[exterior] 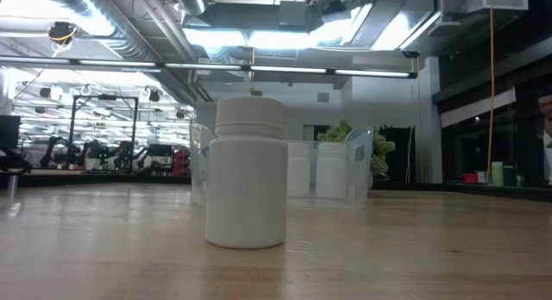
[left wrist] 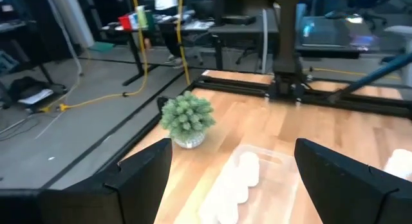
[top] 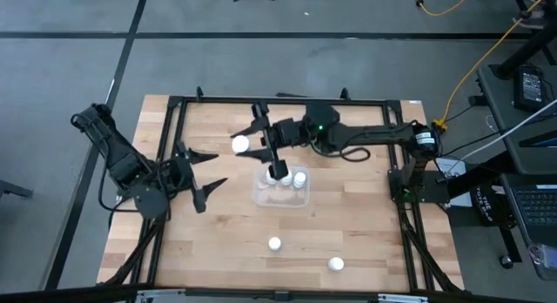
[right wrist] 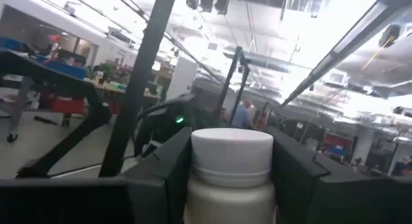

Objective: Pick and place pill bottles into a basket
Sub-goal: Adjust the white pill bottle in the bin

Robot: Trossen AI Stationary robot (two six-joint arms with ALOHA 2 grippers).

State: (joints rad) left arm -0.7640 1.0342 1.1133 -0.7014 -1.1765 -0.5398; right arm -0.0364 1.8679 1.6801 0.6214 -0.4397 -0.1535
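Observation:
My right gripper (top: 250,143) reaches over the far middle of the table and is shut on one white pill bottle (right wrist: 232,172), whose round cap (top: 240,144) shows from above. The clear basket (top: 280,197) sits mid-table on its flat bottom, with white bottles (top: 300,178) standing in it. It also shows in the low view (exterior: 358,166) and the left wrist view (left wrist: 270,161). Two more bottles stand upright on the near part of the table (top: 275,244) (top: 336,264); the first fills the low view (exterior: 248,175). My left gripper (top: 207,172) (left wrist: 235,185) is open and empty, left of the basket. My right gripper pinches the bottle's body just below the cap (right wrist: 198,197) between its two fingers (right wrist: 161,179), one on either side. The fingers lie about level and point toward the table's left. The bottle stands upright in the hold, cap up, lifted clear of the table.
A small green spiky plant (left wrist: 187,118) in a clear pot stands at the basket's far side; it also shows in the low view (exterior: 345,132). A black frame (top: 287,100) runs round the table's edges. Bare wood lies between the basket and the two near bottles.

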